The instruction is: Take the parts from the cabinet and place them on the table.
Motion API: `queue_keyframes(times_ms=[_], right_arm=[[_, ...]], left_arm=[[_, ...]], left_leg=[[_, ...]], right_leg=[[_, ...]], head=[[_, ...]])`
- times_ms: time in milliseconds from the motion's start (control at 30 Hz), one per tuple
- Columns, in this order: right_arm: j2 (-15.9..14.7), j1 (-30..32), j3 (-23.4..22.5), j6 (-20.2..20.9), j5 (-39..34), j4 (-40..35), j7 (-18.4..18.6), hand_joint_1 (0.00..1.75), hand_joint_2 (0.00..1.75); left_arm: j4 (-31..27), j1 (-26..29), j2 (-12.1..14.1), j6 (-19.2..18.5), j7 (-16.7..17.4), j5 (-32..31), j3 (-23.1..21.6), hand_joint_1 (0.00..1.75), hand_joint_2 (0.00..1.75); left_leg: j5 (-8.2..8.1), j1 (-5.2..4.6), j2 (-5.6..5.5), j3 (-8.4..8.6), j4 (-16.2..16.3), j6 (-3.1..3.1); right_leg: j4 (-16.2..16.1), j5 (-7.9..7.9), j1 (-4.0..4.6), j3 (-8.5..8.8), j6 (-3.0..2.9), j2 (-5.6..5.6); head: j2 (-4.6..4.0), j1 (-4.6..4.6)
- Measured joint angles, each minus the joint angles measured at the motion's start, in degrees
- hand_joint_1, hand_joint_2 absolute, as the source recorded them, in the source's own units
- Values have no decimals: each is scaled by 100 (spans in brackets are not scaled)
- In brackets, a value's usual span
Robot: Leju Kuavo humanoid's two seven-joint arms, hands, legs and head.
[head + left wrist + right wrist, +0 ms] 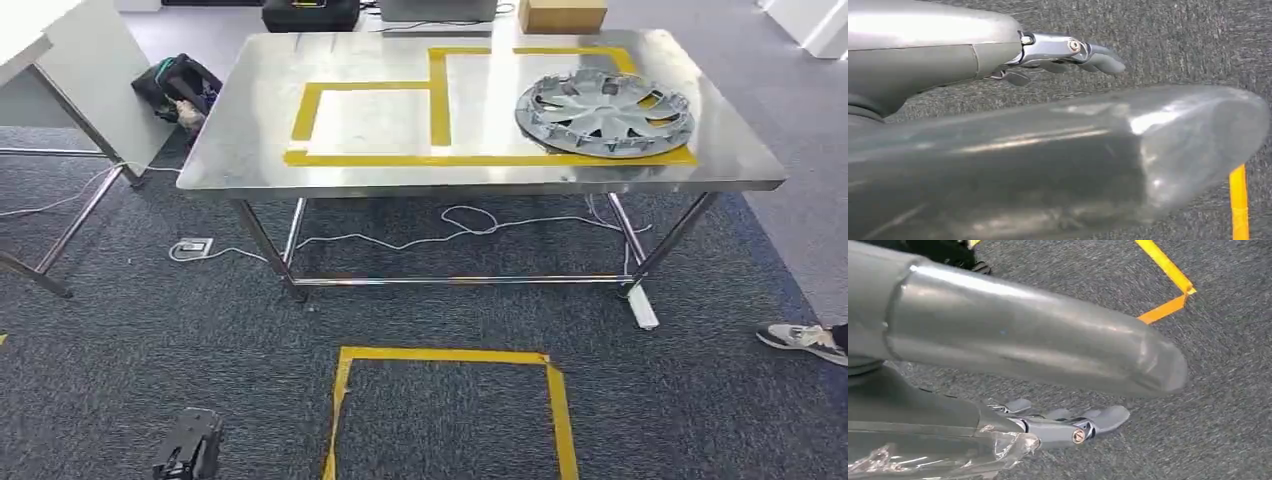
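1. Left robot hand (1068, 52): hangs over grey carpet (120, 340), fingers stretched out and apart, holding nothing; the thick thumb blocks much of the left wrist view.
2. Steel surface (250, 140): yellow tape outlines (438, 100) on top, white cable (440, 235) on the floor under it.
3. Yellow tape square (450, 357) on the carpet in front of the surface, cut off at the picture's lower edge.
4. Hubcap (604, 112): silver, lies flat in the right taped box on the surface, well apart from both robot hands. No readable logo or writing on it; too small to tell.
5. Right robot hand (1083, 425): over carpet near a yellow tape corner (1173, 290), fingers extended and spread, empty. Clear plastic wrap at its wrist.
6. Far edge: black bag (180, 85), dark case (310, 14), cardboard box (562, 14), both cut off at top.
7. Person's shoe (800, 338) at the right edge.
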Motion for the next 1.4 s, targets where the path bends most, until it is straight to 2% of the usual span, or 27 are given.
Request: queue_keyframes(times_ms=[33,100,200,233,300,367,400,467,533,567,633,700,733,767,833,867,900,933,1000,1033,1067,1167,1233,1267,1333,1367,1400], right_arm=[[-18,-21,37,-15,-33,7,0,0,0],[-41,-12,107,-42,-57,39,18,0,0],[-76,33,181,-72,-103,52,20,0,0],[-76,33,205,-77,-111,52,24,0,0],[-96,35,262,-90,-125,57,26,0,0],[-122,41,299,-94,-129,70,26,0,0],[-127,41,308,-94,-129,81,28,0,0],[-127,41,317,-101,-138,92,35,0,0],[-135,24,369,-122,-177,111,44,0,0],[-153,16,393,-133,-188,118,44,0,0],[-179,24,417,-144,-203,125,44,0,0],[-179,47,448,-146,-216,146,46,0,0],[-181,47,461,-157,-238,155,46,0,0],[-195,32,470,-175,-251,162,46,0,0],[-238,28,514,-262,-365,177,44,0,0],[-258,42,548,-299,-404,188,44,0,0],[-271,51,581,-317,-428,201,44,0,0],[-275,56,594,-321,-441,214,44,0,0],[-291,55,608,-330,-444,229,44,0,0],[-308,52,625,-334,-444,229,44,0,0],[-319,29,643,-334,-444,232,41,0,0],[-326,49,673,-348,-452,245,37,0,0],[-330,52,706,-348,-461,249,37,0,0],[-332,39,723,-350,-461,249,37,0,0],[-341,37,736,-348,-463,249,37,0,0],[-343,42,736,-348,-463,256,37,0,0],[-350,52,736,-352,-465,264,37,0,0]], left_arm=[[4,1,7,-2,-2,0,-7,0,0],[15,-3,18,-9,-4,11,-24,0,0],[26,1,17,-11,-4,42,-55,0,0],[26,4,15,-15,-4,46,-70,0,0],[31,2,15,-17,-4,50,-87,0,0],[35,6,11,-22,-4,52,-92,0,0],[37,11,11,-22,-4,52,-100,0,0],[37,12,13,-22,-4,52,-118,0,0],[39,8,22,-15,-4,52,-129,0,0],[39,-1,20,-13,-7,52,-131,0,0],[39,-6,20,-9,-7,55,-138,0,0],[42,-12,17,-7,-7,57,-149,0,0],[42,-25,20,-4,-11,59,-151,0,0],[44,-30,20,0,-18,59,-151,0,0],[48,-28,15,0,-24,77,-155,0,0],[50,-28,13,-2,-28,90,-162,0,0],[55,-25,9,0,-28,94,-164,0,0],[59,-24,9,0,-30,96,-168,0,0],[63,-32,7,0,-31,96,-170,0,0],[66,-35,2,-2,-33,96,-170,0,0],[70,-34,4,0,-33,96,-170,0,0],[76,-39,2,0,-35,101,-177,0,0],[79,-39,9,0,-41,101,-184,0,0],[79,-39,9,-2,-48,101,-190,0,0],[83,-38,13,0,-48,103,-194,0,0],[85,-36,9,0,-48,103,-199,0,0],[90,-32,4,0,-50,103,-205,0,0]], left_leg=[[0,-19,-2,-12,45,-50],[-1,-37,0,-21,76,-113],[22,-4,-1,-51,89,-216],[-155,2,-14,-101,220,-233],[-740,1,-18,-439,1051,-256],[-1099,2,-20,-772,1926,-259],[-1069,2,-21,-758,1975,-253],[-711,2,-27,-384,1384,-221],[-333,15,-127,208,340,-186],[-418,12,-207,299,130,-185],[-407,-10,-188,260,157,-146],[-372,-8,-157,259,123,-53],[-355,1,-118,256,111,-16],[-352,0,-103,241,111,34],[-338,-24,-60,208,113,67],[-329,-37,-35,189,115,79],[-322,-47,-7,179,116,86],[-315,-53,10,180,117,83],[-307,-54,42,190,121,68],[-302,-57,60,198,124,53],[-302,-103,73,199,146,18],[-260,-75,106,204,123,-72],[-309,-58,83,185,168,-158],[-505,-61,16,96,359,-188],[-1020,-46,-24,-287,1258,-229],[-1193,-42,-24,-487,1706,-240],[-1225,-38,-25,-581,1922,-247]], right_leg=[[-255,-9,-4,128,10,-34],[-205,40,14,45,-163,22],[-174,99,21,-14,-340,29],[-171,121,22,-39,-374,31],[-167,177,30,-62,-425,44],[-158,226,44,-135,-427,72],[-156,236,47,-153,-419,91],[-155,248,47,-158,-401,132],[-155,253,40,-149,-366,189],[-114,238,86,-183,-317,208],[-158,276,60,-203,-250,235],[-187,281,38,-246,-168,257],[-85,194,33,-268,-147,209],[213,-39,40,-414,-128,142],[1175,-545,40,-847,-98,99],[1586,-702,43,-1032,-91,97],[1755,-716,45,-1100,-92,97],[1584,-567,47,-988,-103,94],[580,-88,48,-428,-136,47],[20,98,49,-108,-157,-53],[-187,92,71,-32,-175,-125],[-168,147,99,-90,-268,-29],[-219,232,55,-36,-365,7],[-218,258,50,-66,-398,36],[-215,306,47,-130,-432,78],[-213,322,49,-159,-428,107],[-213,337,49,-180,-422,138]], head=[[0,-2],[2,-34],[0,-33],[0,-42],[0,-63],[0,-61],[0,-61],[0,-61],[0,-63],[0,-66],[0,-57],[0,-59],[0,-41],[0,-26],[0,-33],[0,-35],[0,-33],[0,-35],[0,-33],[0,-33],[0,-35],[0,-46],[0,-48],[0,-66],[0,-63],[0,-63],[0,-61]])
